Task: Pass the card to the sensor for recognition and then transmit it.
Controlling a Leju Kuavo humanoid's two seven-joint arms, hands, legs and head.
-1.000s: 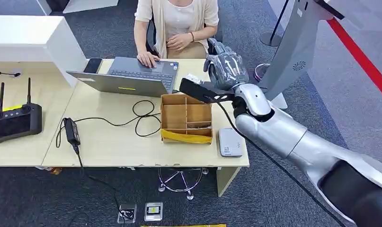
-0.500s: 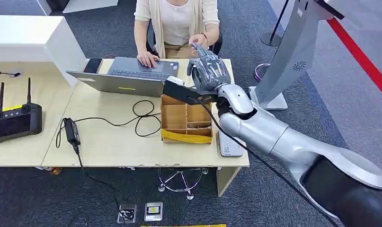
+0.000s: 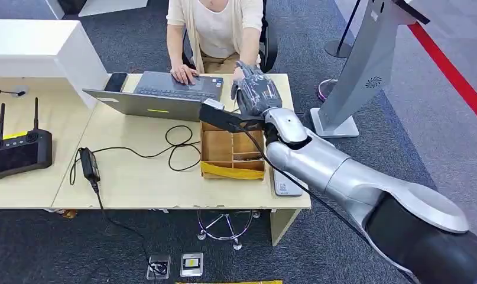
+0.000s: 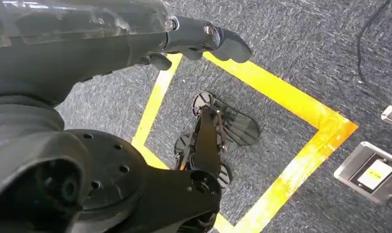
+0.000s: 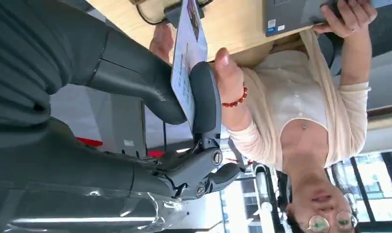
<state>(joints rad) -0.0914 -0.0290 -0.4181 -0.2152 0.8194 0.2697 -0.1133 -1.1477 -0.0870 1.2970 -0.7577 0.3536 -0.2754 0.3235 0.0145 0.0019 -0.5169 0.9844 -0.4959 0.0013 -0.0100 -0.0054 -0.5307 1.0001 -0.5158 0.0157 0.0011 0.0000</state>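
The right hand has swung further over the desk, away from the white card reader at the desk's front edge and toward the person seated behind the laptop. A second ago it hovered off the desk's side edge; now it sits above the back edge, beyond the cardboard box. That shift suggests the scanning part is over and the handover is in progress.

The card is pinched flat between the thumb and a dark finger of the right hand, as the right wrist view shows. The person's hand has risen from the lap and now lies right against the card on its far side, seemingly touching it, while the person's other hand stays on the laptop. The robot's grip looks firm, so the card has not yet passed over.

The left hand hangs by the robot's side over the carpet, holding nothing; its fingers are open.
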